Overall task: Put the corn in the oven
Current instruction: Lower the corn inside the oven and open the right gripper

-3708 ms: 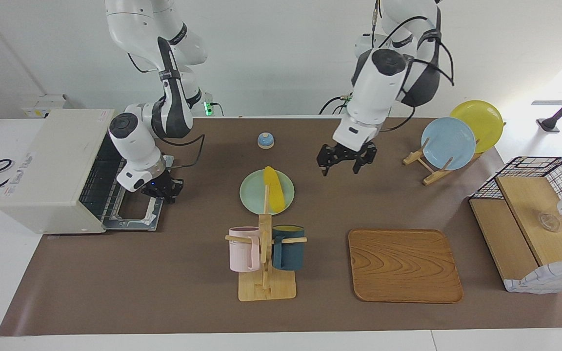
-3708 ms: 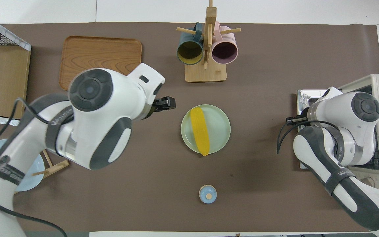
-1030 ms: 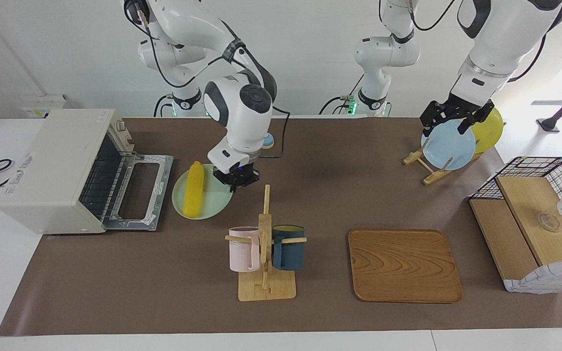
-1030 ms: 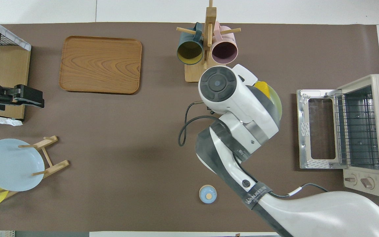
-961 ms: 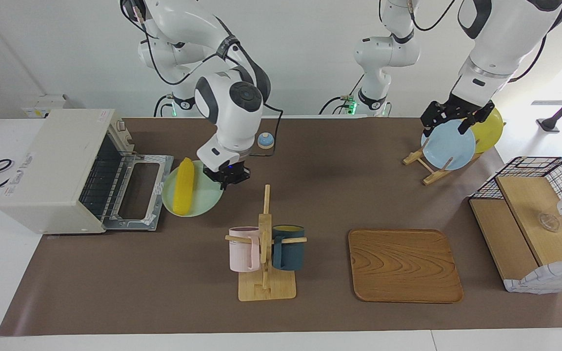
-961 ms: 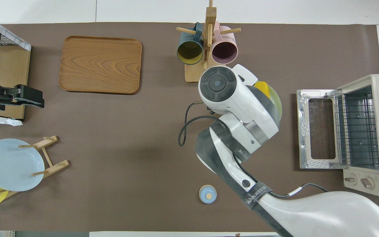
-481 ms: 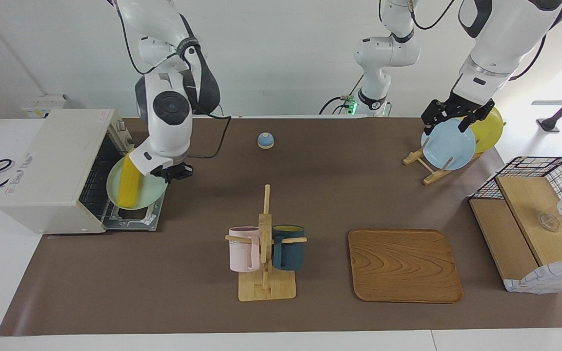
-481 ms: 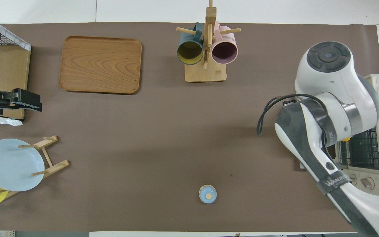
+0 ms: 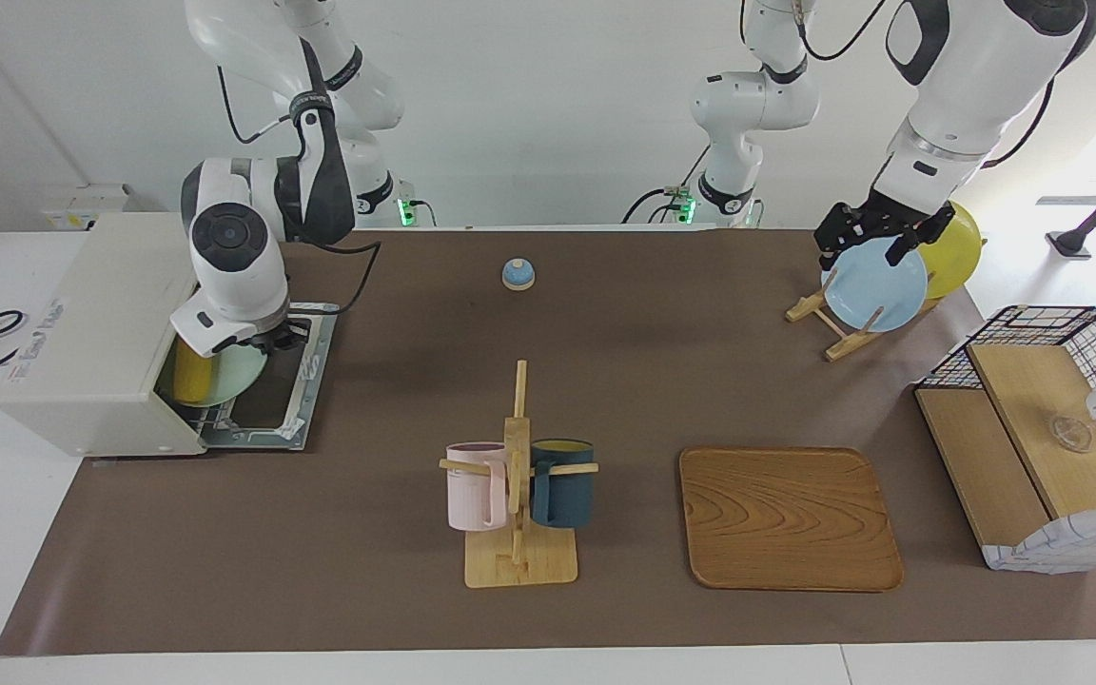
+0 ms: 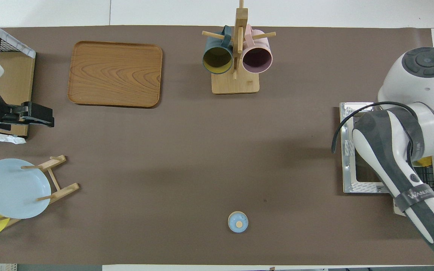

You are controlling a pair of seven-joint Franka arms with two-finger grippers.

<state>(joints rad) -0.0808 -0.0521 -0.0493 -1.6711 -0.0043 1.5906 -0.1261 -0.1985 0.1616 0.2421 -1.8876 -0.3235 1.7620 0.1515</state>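
1. Facing view: the oven (image 9: 96,333) is seen at the right arm's end of the table, its door (image 9: 272,381) folded down flat. The right gripper (image 9: 267,338) is held at the oven mouth, clamped on the rim of a green plate (image 9: 239,374). The plate is pushed partly into the cavity, with the corn (image 9: 191,379) lying on it just inside the opening.
2. Facing view: little room is left between plate and oven walls. The mid-table is open apart from the mug rack (image 9: 519,485), the tray (image 9: 789,518) and the bell (image 9: 518,274).
3. Facing view: the left gripper (image 9: 876,236) is seen with fingers apart high above the table.
4. Overhead view: the right arm covers the oven mouth, so only a yellow sliver, probably the corn (image 10: 424,162), is shown; the green plate is hidden. The left gripper (image 10: 47,116) is shown beside the shelf (image 10: 9,82).
5. Against half a second ago, plate and corn have been carried from above the door into the cavity; the left gripper has barely shifted.
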